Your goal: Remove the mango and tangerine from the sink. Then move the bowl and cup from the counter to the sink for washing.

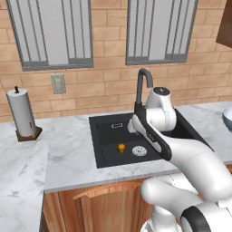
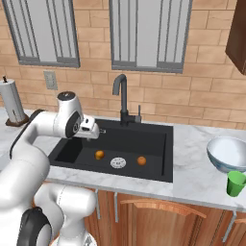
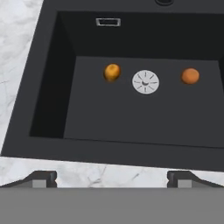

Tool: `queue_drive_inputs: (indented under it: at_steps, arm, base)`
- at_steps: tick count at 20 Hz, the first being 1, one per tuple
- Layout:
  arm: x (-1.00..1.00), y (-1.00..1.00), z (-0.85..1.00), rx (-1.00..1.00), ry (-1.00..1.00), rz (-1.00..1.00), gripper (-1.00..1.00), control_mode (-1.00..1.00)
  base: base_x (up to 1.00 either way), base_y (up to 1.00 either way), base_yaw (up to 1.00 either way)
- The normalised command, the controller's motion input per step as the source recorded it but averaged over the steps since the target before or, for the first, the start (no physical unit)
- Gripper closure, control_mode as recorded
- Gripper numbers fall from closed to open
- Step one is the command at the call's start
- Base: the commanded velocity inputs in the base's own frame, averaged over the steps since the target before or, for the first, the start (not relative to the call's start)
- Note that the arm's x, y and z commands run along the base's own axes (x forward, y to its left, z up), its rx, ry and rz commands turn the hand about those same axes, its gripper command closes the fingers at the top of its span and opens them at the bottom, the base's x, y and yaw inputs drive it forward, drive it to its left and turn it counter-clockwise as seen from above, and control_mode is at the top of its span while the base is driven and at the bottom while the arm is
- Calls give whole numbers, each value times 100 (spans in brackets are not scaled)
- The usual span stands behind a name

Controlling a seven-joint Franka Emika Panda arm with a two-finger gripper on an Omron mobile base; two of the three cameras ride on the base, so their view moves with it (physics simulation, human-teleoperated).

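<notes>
- The mango (image 3: 112,72), oval and yellow-brown with a darker side, lies on the floor of the sink (image 3: 48,87), just beside the silver drain (image 3: 145,82) on one side.
- The tangerine (image 3: 190,76), rounder and brighter orange, lies on the drain's other side, apart from the mango; the two fruits flank the drain.
- Both fruits are in the basin, so by my reading nothing of the task is done: neither fruit is out.
- The bowl (image 2: 228,153) stands on the counter (image 2: 192,168) to the right of the sink, and the green cup (image 2: 236,183) sits in front of it, close by; both are yet to go into the sink.
- The gripper (image 2: 93,132) hovers over the left part of the basin, above the fruits and touching neither, its jaws spread wide and empty.
- In the hand view the mango lies ahead and slightly left of centre, the nearer of the two to the hand; it looks the likelier first pick.
</notes>
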Motion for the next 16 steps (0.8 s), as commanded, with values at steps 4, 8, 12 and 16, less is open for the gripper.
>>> queue_drive_inputs:
  at_steps: [4, 8, 12, 16]
  arm:
    - [0, 0, -12, 1, 0, 0, -100, -100]
    - [0, 1, -11, 0, -1, 0, -100, -100]
    - [0, 0, -11, 0, -5, 0, -100, -100]
    - [4, -1, -13, 0, -8, 0, -100, -100]
  base:
    - [0, 0, 0]
    - [0, 0, 0]
    - [0, 0, 0]
    - [0, 0, 0]
